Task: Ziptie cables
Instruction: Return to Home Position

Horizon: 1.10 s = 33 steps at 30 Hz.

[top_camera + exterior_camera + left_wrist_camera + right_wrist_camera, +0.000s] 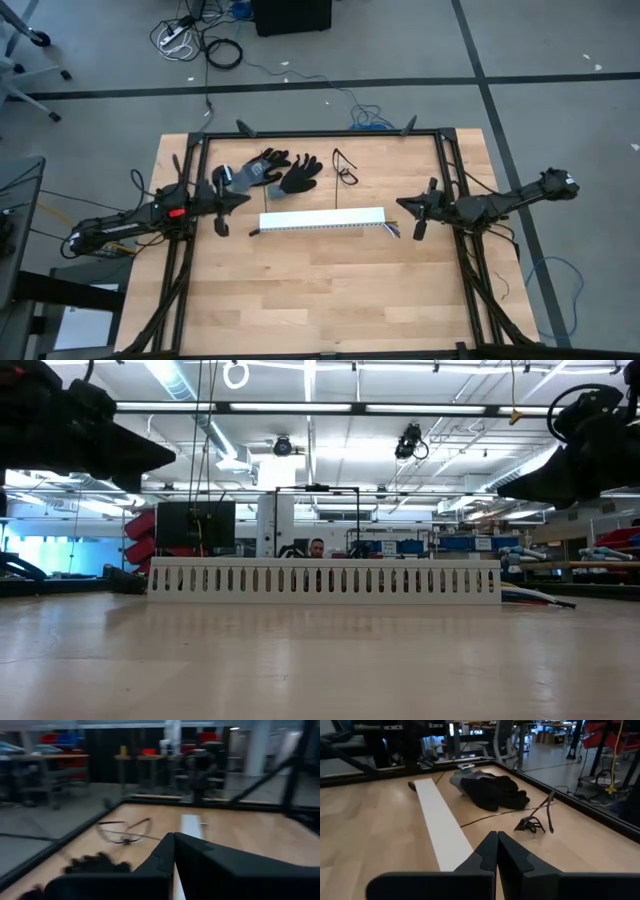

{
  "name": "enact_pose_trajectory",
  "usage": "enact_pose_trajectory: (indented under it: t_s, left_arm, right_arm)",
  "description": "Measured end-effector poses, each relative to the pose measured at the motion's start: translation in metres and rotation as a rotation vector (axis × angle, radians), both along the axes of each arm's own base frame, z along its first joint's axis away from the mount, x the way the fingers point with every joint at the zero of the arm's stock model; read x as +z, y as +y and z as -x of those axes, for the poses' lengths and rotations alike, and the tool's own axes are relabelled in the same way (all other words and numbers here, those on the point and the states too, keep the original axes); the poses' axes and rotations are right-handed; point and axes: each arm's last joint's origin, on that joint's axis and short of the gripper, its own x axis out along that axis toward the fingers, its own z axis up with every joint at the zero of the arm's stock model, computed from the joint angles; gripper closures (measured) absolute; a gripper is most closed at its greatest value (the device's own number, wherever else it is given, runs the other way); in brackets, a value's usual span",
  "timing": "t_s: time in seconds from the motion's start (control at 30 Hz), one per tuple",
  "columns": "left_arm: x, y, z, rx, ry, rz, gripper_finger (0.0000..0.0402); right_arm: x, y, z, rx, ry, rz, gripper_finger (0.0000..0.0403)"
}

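Left gripper, right gripper: both clenched, empty. Cables poke from closed white cable duct, mid-table, near right gripper. Lift your right arm clear first: snagged wire ends could drag duct.

Left pincer closed, fingers pressed together, arm stretched level toward centre; right pincer likewise closed, arm mirrored. Both pincers raised, tips facing, well apart.

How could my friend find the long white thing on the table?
Look at the wooden table from above. Near its middle, close to the black gloves, lies the white cable duct. It is the only long, straight, white thing there, with slotted sides.
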Motion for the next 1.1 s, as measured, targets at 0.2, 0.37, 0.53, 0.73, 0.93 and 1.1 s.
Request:
enact_pose_trajectory:
  t_s: [0.2,0.37,0.53,0.73,0.93,1.1]
  left_arm:
    - [0.003,-0.003,0.000,-0.112,-0.027,-0.016,0.0401]
    - [0.003,-0.002,0.000,-0.063,-0.027,-0.015,0.0401]
    - [0.003,-0.002,0.000,-0.087,-0.026,-0.016,0.0401]
    - [0.001,-0.004,0.000,-0.126,-0.009,-0.021,0.0401]
    - [-0.001,-0.004,-0.001,-0.126,0.008,-0.017,0.0401]
    - [-0.001,-0.003,-0.001,-0.090,0.012,-0.011,0.0401]
  right_arm:
    - [0.002,-0.002,-0.001,0.057,-0.015,-0.010,0.0398]
    - [0.003,-0.011,-0.001,0.038,-0.025,0.004,0.0399]
    - [0.002,-0.017,-0.002,0.096,-0.019,-0.026,0.0399]
    - [0.001,-0.021,-0.003,0.112,-0.008,-0.041,0.0399]
    - [0.000,-0.021,-0.003,0.115,0.004,-0.042,0.0399]
    - [0.000,-0.020,-0.003,0.109,-0.038,-0.163,0.0399]
